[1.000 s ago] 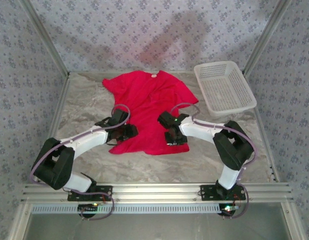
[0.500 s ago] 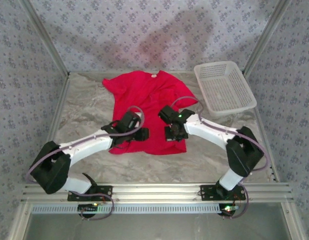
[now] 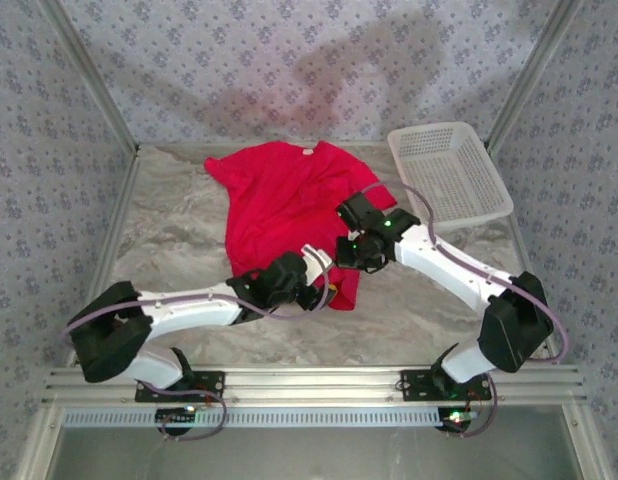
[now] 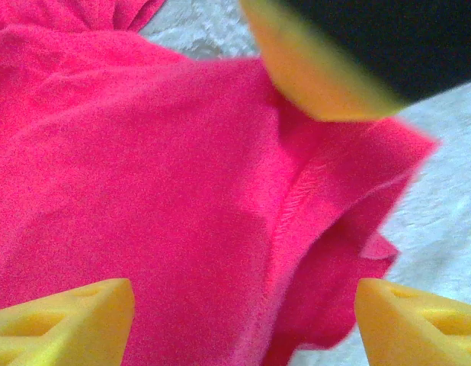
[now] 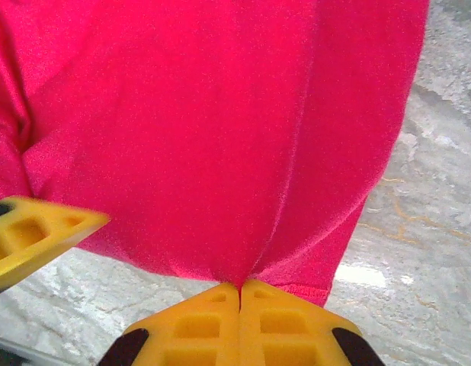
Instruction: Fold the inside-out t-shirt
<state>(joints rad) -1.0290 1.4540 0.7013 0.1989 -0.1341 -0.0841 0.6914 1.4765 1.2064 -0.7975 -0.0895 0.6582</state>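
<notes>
bright red soft cloth t-shirt (image 3: 289,195) lies on the marble worktop (image 3: 179,230), long axis collar-far, hem-near. right claw (image 5: 239,288) is clamped on the near hem. left claw (image 4: 247,305) gapes wide over the hem corner just beside it. Likely fold direction: away, toward the collar.

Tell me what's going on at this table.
A red t-shirt lies on the table for folding. The right gripper is shut on the shirt's near edge, bunching the cloth. The left gripper hovers open over the same corner, holding nothing. A white basket sits at the far right.
</notes>
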